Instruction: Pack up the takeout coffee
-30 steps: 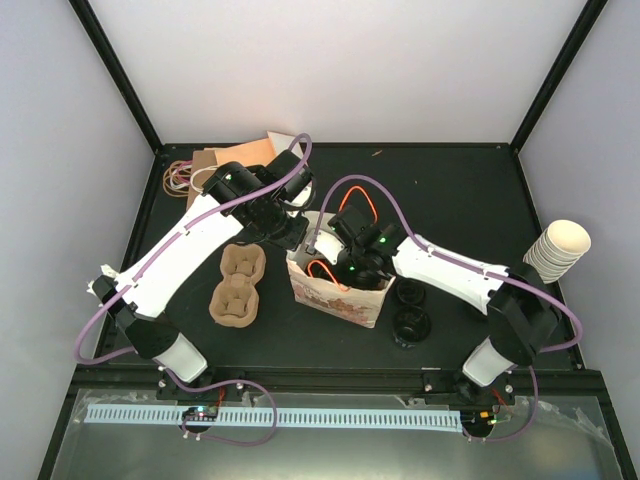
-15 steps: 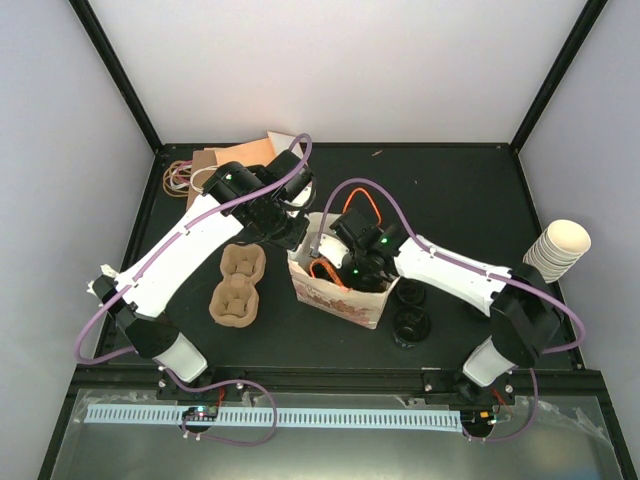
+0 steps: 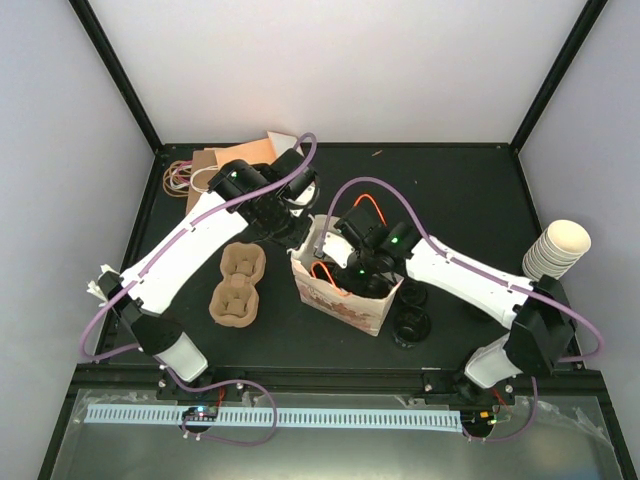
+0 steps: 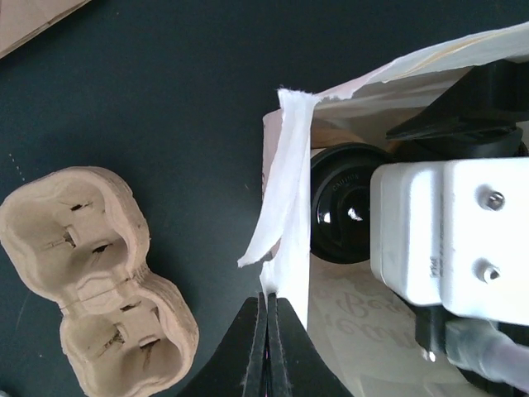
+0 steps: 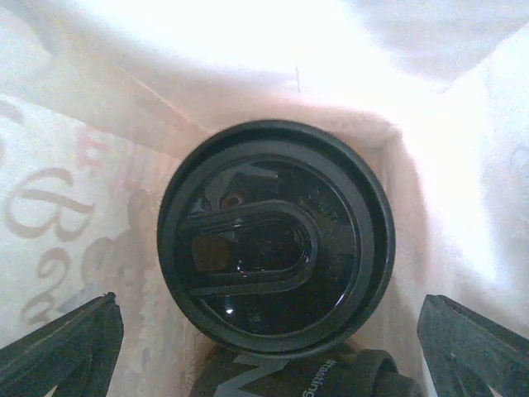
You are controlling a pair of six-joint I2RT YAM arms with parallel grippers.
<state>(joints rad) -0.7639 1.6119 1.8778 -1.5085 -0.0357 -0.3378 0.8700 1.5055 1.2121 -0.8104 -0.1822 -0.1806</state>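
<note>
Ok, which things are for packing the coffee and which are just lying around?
For the job: lidded coffee cup, paper bag, left fingers pinching its rim, right fingers open over the cup.
Lying about: cup carrier, spare lids, cup stack, rubber bands.

Top cam overhead, wrist cams close, share bag [image 3: 345,305]

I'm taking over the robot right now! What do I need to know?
Left tool: shut, pinching the paper bag's rim.
Right tool: open, down inside the bag, just above the takeout coffee.
Coffee: sits in the bag with its black lid on, not gripped.
Done: the coffee is in.
Still to do: probably lift the right tool out, then let go of the rim.
</note>
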